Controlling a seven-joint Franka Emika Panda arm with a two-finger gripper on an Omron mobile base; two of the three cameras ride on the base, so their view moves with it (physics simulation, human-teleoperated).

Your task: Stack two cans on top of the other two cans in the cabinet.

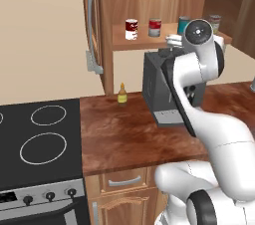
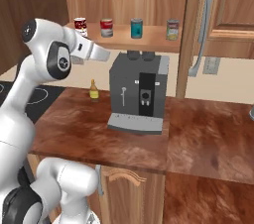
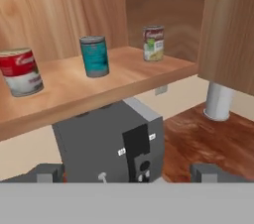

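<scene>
Cans stand upright, well apart, in one row on the cabinet (image 2: 196,0) shelf (image 2: 154,44): dark red can (image 2: 80,26) far left, red-grey can (image 2: 106,27), teal can (image 2: 136,28), green-label can (image 2: 172,29) far right. Gripper (image 3: 128,172), released and empty with fingertips (image 3: 48,172) spread wide, hovers near the shelf's front edge, above the coffee machine (image 2: 138,94). Every can lies farther in and about level with the hand; none is stacked yet.

Glossy white rounded arm (image 1: 219,139), dark grey joint rings, round grey end caps, two small grey tool fingertips (image 3: 49,172)
</scene>
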